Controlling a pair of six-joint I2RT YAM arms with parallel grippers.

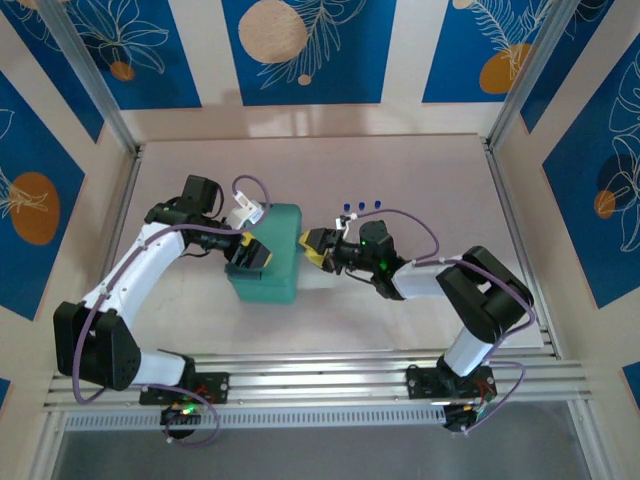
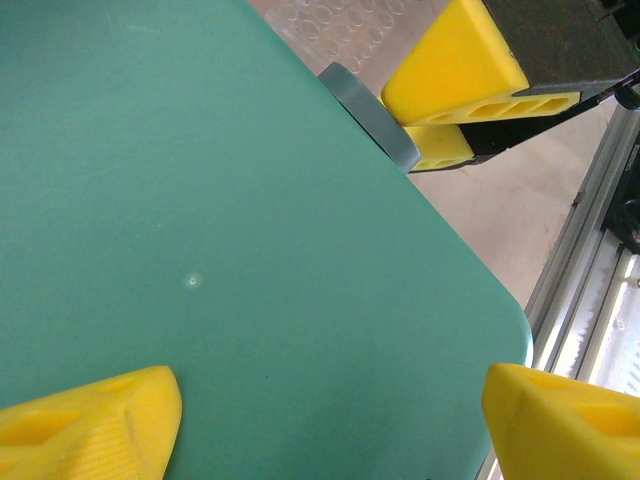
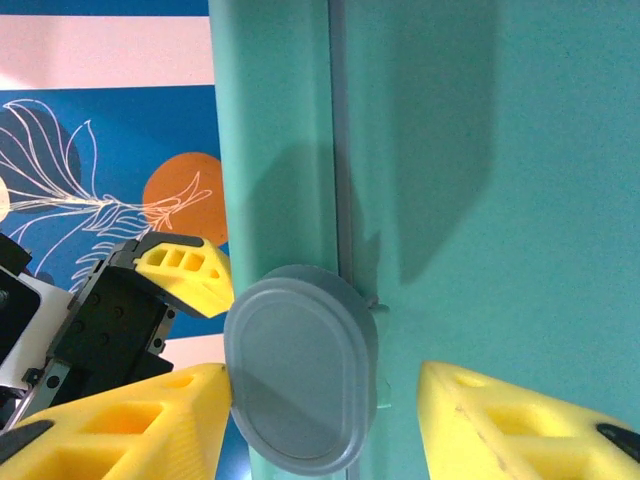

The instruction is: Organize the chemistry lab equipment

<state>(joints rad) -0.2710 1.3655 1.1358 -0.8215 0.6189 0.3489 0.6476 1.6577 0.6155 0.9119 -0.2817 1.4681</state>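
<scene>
The teal case (image 1: pixel 268 262) lies shut on the counter (image 1: pixel 420 170), a little left of the middle, between the two arms. Its long axis runs from the near edge toward the back wall, leaning slightly off straight. Its grey oval latch (image 3: pixel 300 370) sits on the long side that faces the right arm.

The left end effector (image 1: pixel 250 257) hangs over the lid, near the case's middle. In the left wrist view its yellow fingers (image 2: pixel 90 420) stand wide apart with the flat teal lid between them, clamped on nothing.

The right end effector (image 1: pixel 312 247) points at the latch side of the case. Its jaws are apart and straddle the latch: one finger (image 3: pixel 130 420) touches the latch's edge, the other stands clear of it – no grip is made.

Behind the right end effector, toward the back wall, three blue caps (image 1: pixel 360 206) sit in a short row across the counter, well apart from the case. The clear tubes under them are too faint to tell which way they point.
</scene>
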